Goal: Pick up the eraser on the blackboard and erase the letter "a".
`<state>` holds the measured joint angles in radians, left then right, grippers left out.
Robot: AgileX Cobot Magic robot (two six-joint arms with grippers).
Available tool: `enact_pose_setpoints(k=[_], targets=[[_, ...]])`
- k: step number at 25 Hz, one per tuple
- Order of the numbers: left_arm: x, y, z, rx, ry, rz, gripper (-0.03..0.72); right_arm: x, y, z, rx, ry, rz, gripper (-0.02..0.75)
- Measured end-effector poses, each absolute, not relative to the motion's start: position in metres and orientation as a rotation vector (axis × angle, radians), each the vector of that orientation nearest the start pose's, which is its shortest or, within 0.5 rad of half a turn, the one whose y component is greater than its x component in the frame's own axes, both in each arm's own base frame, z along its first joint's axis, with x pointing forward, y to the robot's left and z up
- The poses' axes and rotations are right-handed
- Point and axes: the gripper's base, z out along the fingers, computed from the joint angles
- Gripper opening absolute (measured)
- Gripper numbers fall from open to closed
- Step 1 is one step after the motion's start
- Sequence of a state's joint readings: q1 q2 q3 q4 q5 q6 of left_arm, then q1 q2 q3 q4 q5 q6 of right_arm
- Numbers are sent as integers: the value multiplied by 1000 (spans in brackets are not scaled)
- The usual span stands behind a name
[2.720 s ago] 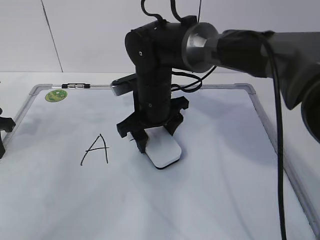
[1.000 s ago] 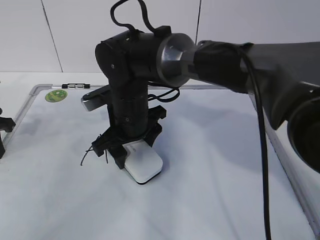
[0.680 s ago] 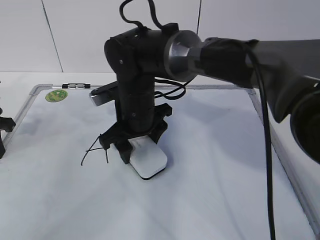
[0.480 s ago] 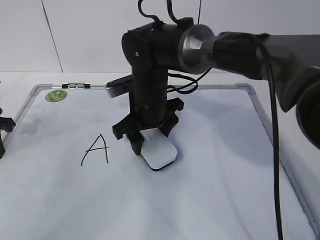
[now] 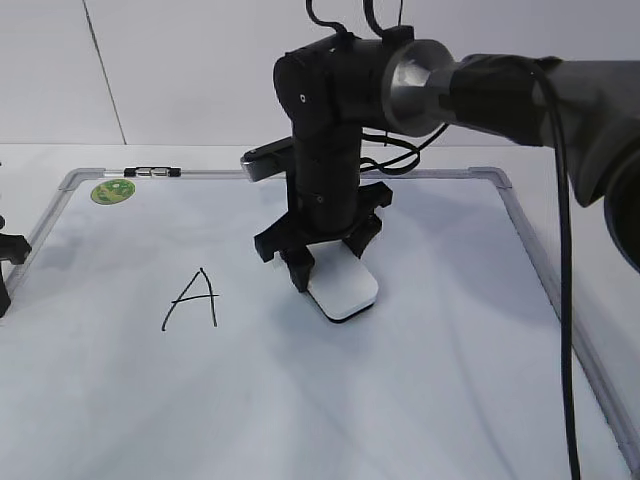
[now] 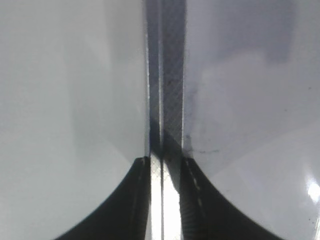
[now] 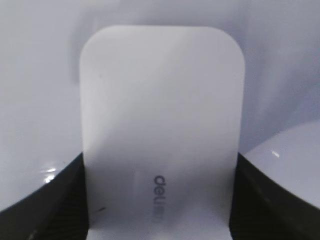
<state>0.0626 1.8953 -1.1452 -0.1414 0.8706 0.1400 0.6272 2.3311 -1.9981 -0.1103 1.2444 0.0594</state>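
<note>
right gripper [image 5: 322, 268] clamps the eraser [image 5: 343, 290] by its sides, flat on the blackboard [image 5: 420, 360], right of capital "A" [image 5: 192, 298]. no cursive "a" visible (prob. hidden or wiped). keep pad flat, even pressure, short strokes, off the "A". left gripper [image 6: 165, 195]: can't tell.

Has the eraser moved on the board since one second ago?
Yes. The eraser, held by the right end effector, moved right, away from the capital "A", and slightly toward the blackboard's far edge.

The right tool [image 5: 322, 262] hides the eraser's [image 5: 345, 289] far end; its lettering [image 7: 158, 198] blurs.
</note>
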Motion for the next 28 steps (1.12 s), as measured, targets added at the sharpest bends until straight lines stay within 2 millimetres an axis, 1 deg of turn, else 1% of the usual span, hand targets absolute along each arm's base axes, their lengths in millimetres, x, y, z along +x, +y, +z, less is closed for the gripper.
enact_pose_setpoints(k=[4, 9, 10, 15, 18, 21, 24, 28], targets=[[342, 12, 151, -18, 3089, -163, 131, 394, 272, 171, -892, 2891, -113, 524], [341, 12, 151, -18, 3091, -164, 131, 394, 269, 178, -868, 2881, -122, 524], [341, 12, 151, -18, 3091, -164, 131, 394, 267, 182, -855, 2876, -130, 524], [341, 12, 151, -18, 3091, -164, 131, 394, 258, 212, -748, 2838, -105, 524], [341, 12, 151, -16, 3091, -161, 131, 392, 258, 222, -729, 2829, -72, 524], [341, 12, 151, -16, 3091, -161, 131, 389, 253, 231, -679, 2832, -43, 524], [341, 12, 151, -16, 3091, -161, 131, 389, 236, 238, -604, 2861, -17, 524], [341, 12, 151, -16, 3091, -161, 131, 389, 198, 238, -505, 2916, -57, 524]])
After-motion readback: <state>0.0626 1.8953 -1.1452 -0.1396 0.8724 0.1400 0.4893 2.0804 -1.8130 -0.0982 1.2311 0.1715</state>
